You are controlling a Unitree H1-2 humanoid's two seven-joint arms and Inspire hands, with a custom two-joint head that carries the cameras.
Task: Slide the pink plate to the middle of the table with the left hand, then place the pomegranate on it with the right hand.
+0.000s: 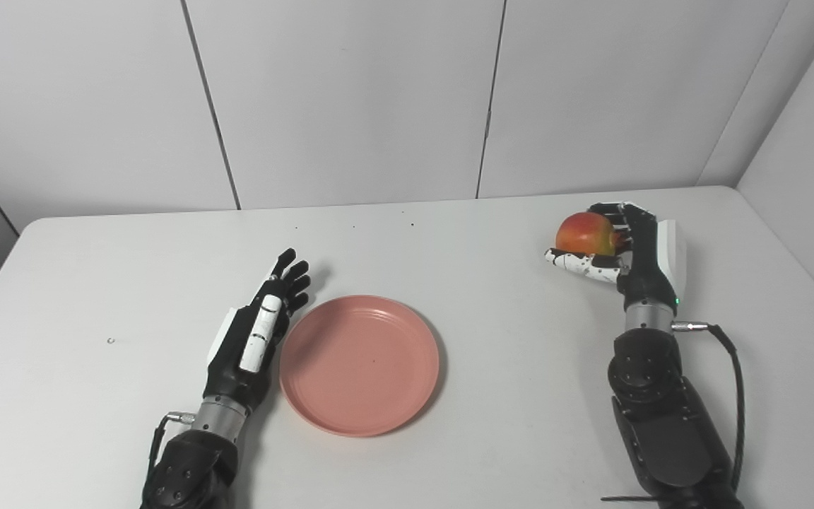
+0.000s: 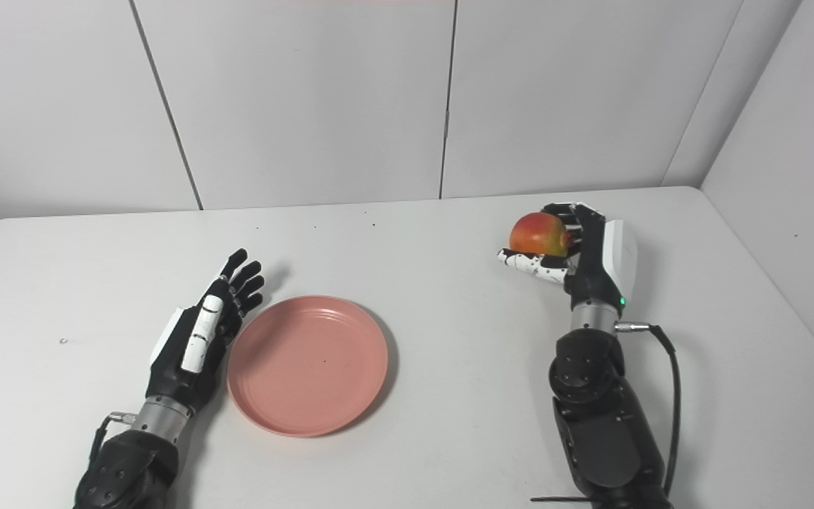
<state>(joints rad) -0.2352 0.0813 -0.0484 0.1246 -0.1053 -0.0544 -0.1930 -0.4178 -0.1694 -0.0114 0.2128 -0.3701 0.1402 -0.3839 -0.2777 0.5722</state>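
Resting edge-on along the plate's left rim, the left hand (image 1: 255,339) has its fingers (image 1: 292,276) extended and apart, holding nothing. The pink plate (image 1: 360,364) lies flat on the tabletop (image 1: 492,438), near the middle and empty. Well to its right and farther back, the right hand (image 1: 626,251) has its fingers wrapped round the pomegranate (image 1: 586,233), apparently raised off the surface. Judgement: the plate lies left of and nearer than the fruit, so the carry runs leftward and toward the robot.
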